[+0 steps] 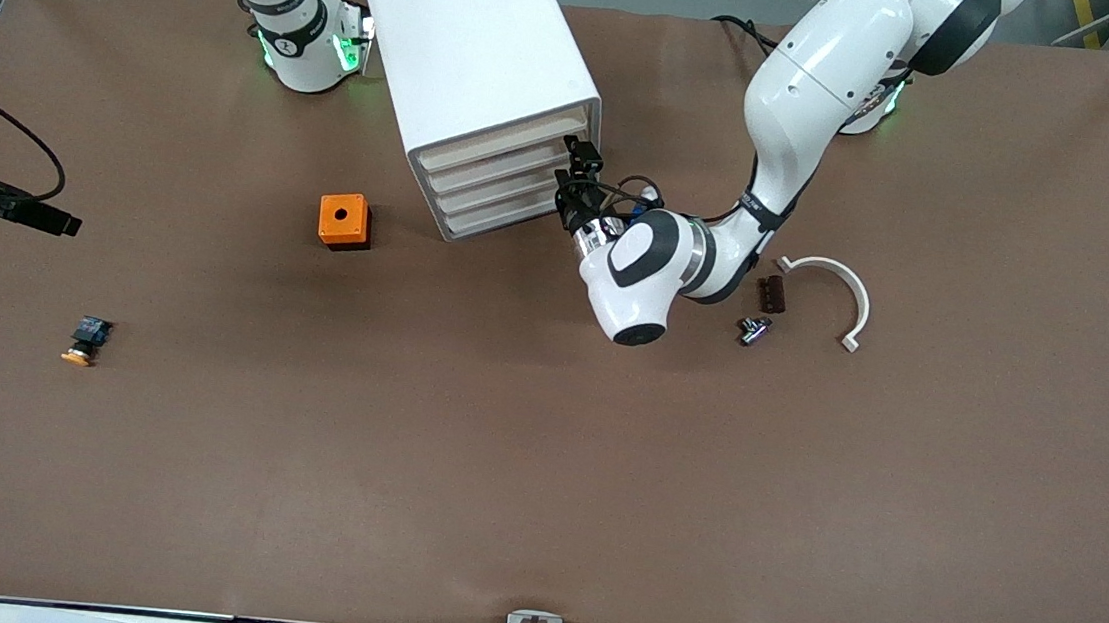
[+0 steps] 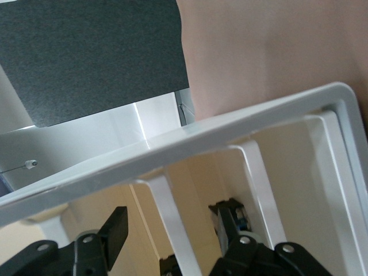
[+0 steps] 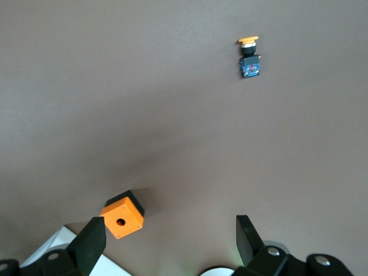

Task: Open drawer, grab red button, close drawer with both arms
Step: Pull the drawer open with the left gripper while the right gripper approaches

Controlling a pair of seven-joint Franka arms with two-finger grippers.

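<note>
The white drawer cabinet [image 1: 482,54] stands mid-table near the arms' bases, and its stacked cream drawers [image 1: 496,181] all look shut. My left gripper [image 1: 574,178] is at the drawer fronts, at the edge toward the left arm's end. In the left wrist view its fingers [image 2: 118,227] stand apart astride a white divider bar [image 2: 172,230], and one finger sits in front of a dark shape at a drawer front. It is open. The button is in sight. My right gripper [image 3: 169,233] hangs open and empty, high over the table well away from the cabinet, where the right arm waits.
An orange box with a hole [image 1: 344,220] sits beside the cabinet toward the right arm's end. An orange-capped button [image 1: 86,339] lies nearer the front camera. A white curved piece [image 1: 843,287], a brown block [image 1: 770,293] and a small metal part [image 1: 754,329] lie under the left arm.
</note>
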